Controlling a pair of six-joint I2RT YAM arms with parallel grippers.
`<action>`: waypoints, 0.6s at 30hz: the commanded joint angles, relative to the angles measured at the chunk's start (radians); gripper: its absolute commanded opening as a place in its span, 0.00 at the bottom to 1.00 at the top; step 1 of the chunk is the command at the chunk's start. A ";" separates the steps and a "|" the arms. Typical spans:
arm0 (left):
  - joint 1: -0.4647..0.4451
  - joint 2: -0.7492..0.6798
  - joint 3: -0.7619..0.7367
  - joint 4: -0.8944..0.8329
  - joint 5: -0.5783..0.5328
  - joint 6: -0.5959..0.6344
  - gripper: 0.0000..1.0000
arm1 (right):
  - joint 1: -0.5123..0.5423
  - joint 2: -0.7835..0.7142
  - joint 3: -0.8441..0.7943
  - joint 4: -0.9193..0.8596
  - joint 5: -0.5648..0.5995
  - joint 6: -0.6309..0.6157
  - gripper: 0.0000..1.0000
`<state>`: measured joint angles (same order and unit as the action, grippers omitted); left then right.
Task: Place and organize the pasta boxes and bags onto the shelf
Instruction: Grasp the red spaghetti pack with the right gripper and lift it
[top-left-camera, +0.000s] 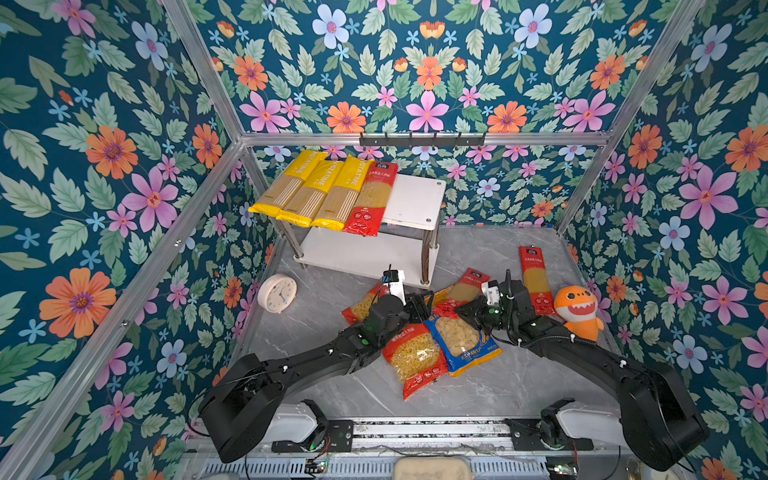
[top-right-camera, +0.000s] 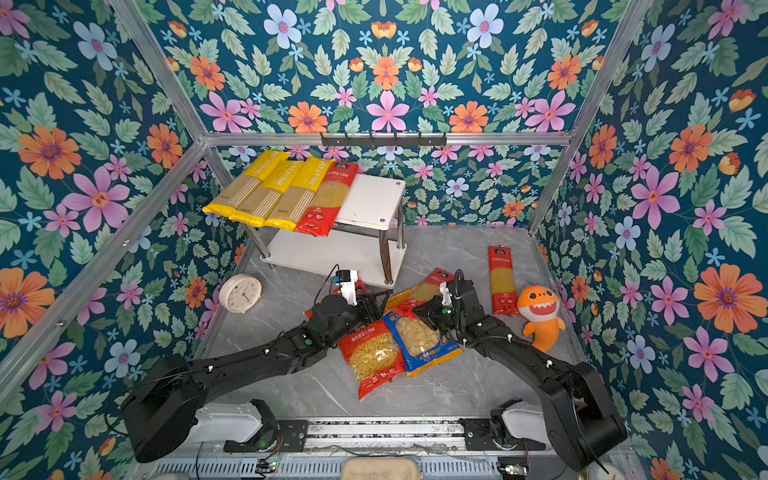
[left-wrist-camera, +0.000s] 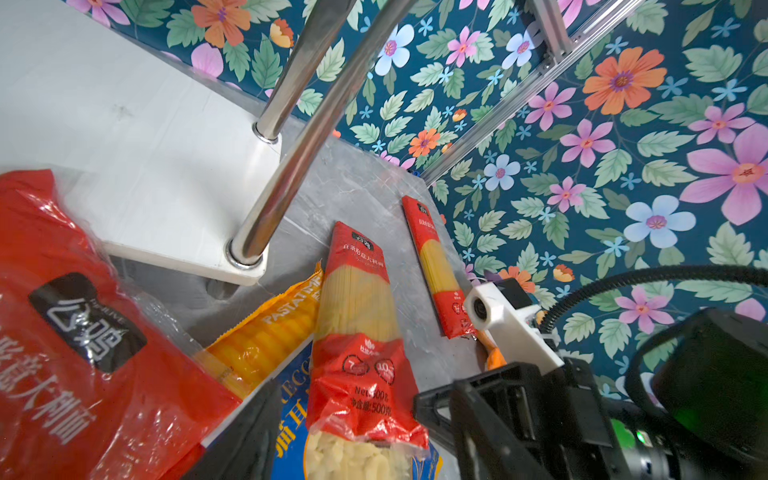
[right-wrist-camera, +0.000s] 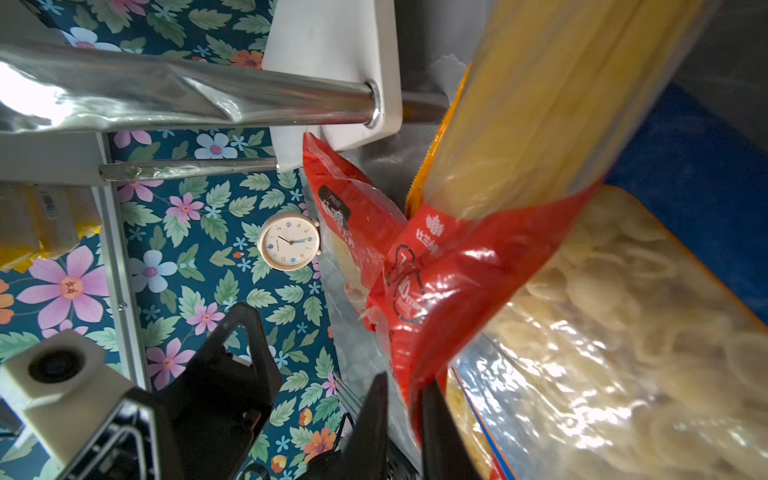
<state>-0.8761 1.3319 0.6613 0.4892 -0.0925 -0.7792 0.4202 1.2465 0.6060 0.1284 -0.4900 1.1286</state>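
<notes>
Right gripper (top-left-camera: 460, 311) is pointing left into the heap on the table (top-left-camera: 511, 382), and the red spaghetti pack (top-left-camera: 467, 286) is lying right at its tips, slanting away toward the back right. In the right wrist view the pack's crinkled red end is sitting between the two fingers (right-wrist-camera: 374, 419), whose jaws are standing a little apart. Whether they are pinching the film, I cannot tell. That same end is resting on the blue-orange orecchiette bag (top-left-camera: 459, 336).

Left gripper (top-left-camera: 419, 305) is hovering just across from it, jaws spread wide and released, by the far red short-pasta bag (top-left-camera: 359, 307). The near red short-pasta bag (top-left-camera: 415, 361) is lying against the orecchiette bag.

On the shelf's top board, three yellow spaghetti packs (top-left-camera: 316, 191) and a shelved red pack (top-left-camera: 372, 199) are lying side by side. A lone red pack (top-left-camera: 536, 278) is lying on the table just beside the shark plush (top-left-camera: 577, 309).
</notes>
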 joint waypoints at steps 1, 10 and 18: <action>0.002 0.035 0.029 0.001 0.048 0.012 0.67 | -0.015 -0.034 0.008 -0.079 0.021 -0.054 0.36; -0.015 0.194 0.167 -0.111 0.119 0.076 0.66 | -0.288 0.023 0.067 -0.249 -0.006 -0.267 0.67; -0.024 0.336 0.256 -0.173 0.123 0.132 0.65 | -0.345 0.273 0.046 0.114 -0.048 -0.170 0.70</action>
<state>-0.9016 1.6463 0.9085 0.3454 0.0257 -0.6777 0.0772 1.4658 0.6495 0.0589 -0.5091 0.9150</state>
